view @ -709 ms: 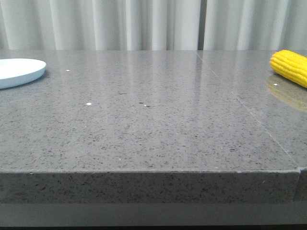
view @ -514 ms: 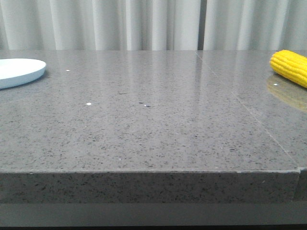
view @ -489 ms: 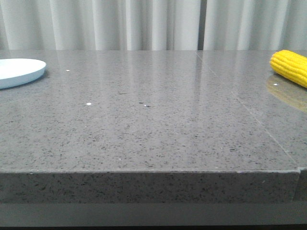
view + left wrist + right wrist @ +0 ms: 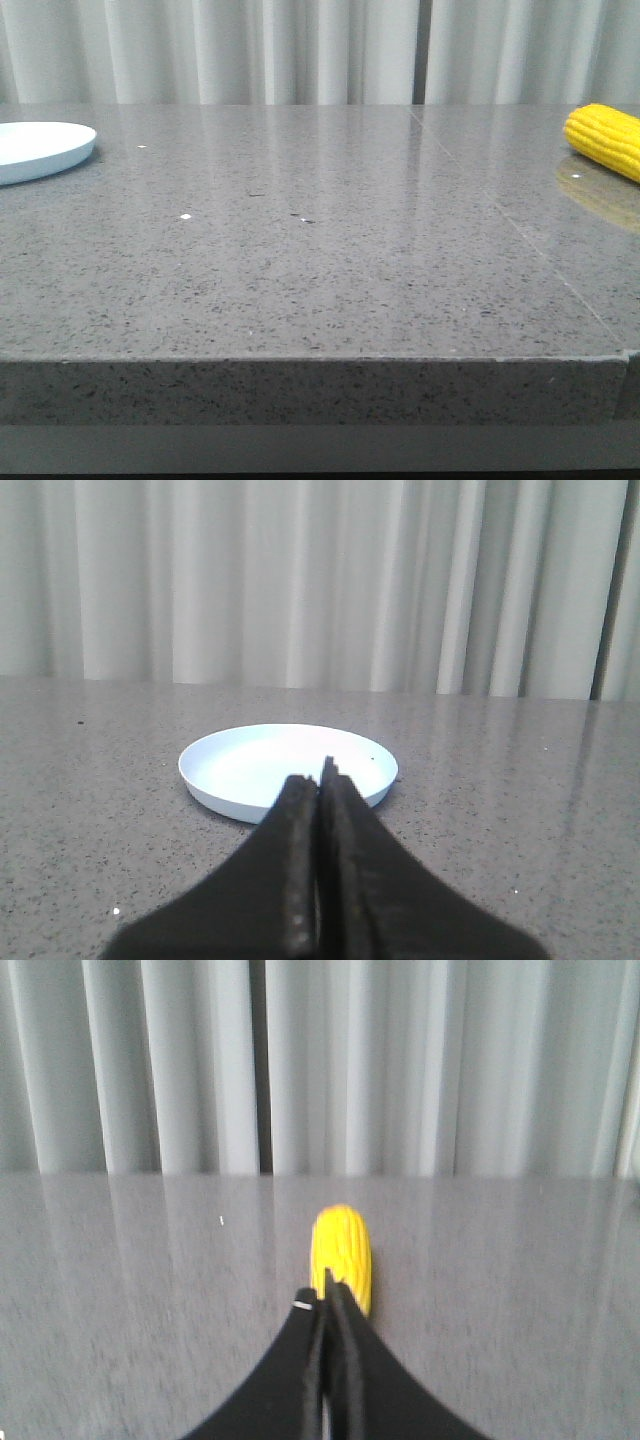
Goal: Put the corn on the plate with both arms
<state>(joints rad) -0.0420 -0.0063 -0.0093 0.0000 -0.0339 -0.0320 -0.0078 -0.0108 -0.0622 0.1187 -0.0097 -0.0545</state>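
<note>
Nothing is changing in the front view since a moment ago: the corn (image 4: 606, 140) is lying at the desk's right edge, the plate (image 4: 40, 150) at its left edge, so the task is not begun. Only the wrist views are showing the left gripper (image 4: 318, 780) and right gripper (image 4: 327, 1290), jaws pressed together, empty.

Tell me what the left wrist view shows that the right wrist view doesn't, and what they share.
Only the left wrist view shows the plate, whole and with nothing on it, lying on the table just beyond the left gripper. Only the right wrist view shows the corn, lying end-on just beyond the right gripper, plus a dark gap in the curtain. Both share the grey speckled table, the pale curtain behind it, and a black gripper with its jaws closed and holding nothing.
</note>
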